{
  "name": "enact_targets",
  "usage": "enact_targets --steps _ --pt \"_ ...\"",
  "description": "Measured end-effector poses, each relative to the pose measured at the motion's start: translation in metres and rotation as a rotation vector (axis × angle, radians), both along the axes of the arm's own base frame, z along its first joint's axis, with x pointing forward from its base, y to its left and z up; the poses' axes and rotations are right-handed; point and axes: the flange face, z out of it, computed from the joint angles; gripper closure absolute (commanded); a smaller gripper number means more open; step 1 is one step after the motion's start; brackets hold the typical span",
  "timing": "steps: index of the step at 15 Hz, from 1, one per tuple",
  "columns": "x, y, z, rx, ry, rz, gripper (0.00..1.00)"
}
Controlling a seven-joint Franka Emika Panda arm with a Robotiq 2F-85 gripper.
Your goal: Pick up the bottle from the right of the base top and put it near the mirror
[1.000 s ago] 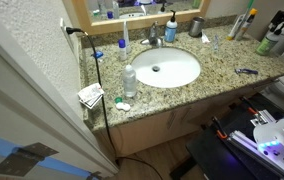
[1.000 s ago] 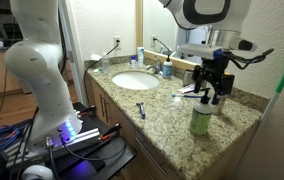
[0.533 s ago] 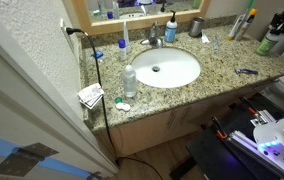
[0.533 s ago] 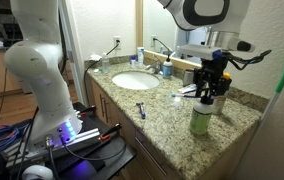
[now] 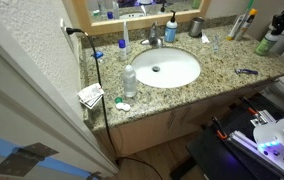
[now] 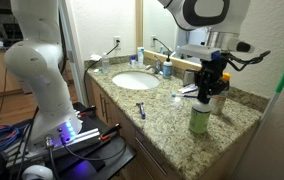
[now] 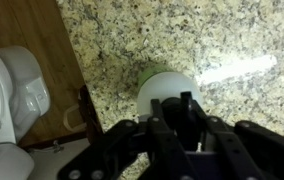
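Gripper [image 6: 207,96] has shifted over the bottle [image 6: 200,119], seemingly closed on it; razor [image 6: 141,110] nearby.

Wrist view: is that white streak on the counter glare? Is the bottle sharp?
Wrist view: the streak looks like glare on the counter; the bottle top is soft, the gripper fairly sharp. In an exterior view the bottle is evenly lit.

Wood floor [image 5: 157,158], light wooden vanity cabinet [image 5: 172,115], white toilet [image 7: 12,85], pale wall [image 6: 92,25].
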Motion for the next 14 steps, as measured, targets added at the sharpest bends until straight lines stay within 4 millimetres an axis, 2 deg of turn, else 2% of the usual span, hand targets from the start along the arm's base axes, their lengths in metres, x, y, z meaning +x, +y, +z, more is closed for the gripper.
enact_targets --steps 3,4,6,7,9,10,12,14 --pt "0.005 0.003 0.010 0.019 -0.029 -0.005 0.93" --pt "0.008 0.006 0.024 0.027 -0.047 0.008 0.93" --pt "0.013 0.017 0.071 0.025 -0.098 0.072 0.93" --pt "0.013 0.026 0.097 0.033 -0.119 0.120 0.70" --pt "0.007 0.045 0.145 0.048 -0.153 0.202 0.70" --pt "0.003 0.051 0.160 0.049 -0.168 0.219 0.93" --pt "0.000 0.055 0.169 0.048 -0.177 0.225 0.93" --pt "0.005 0.060 0.165 0.039 -0.150 0.247 0.93"
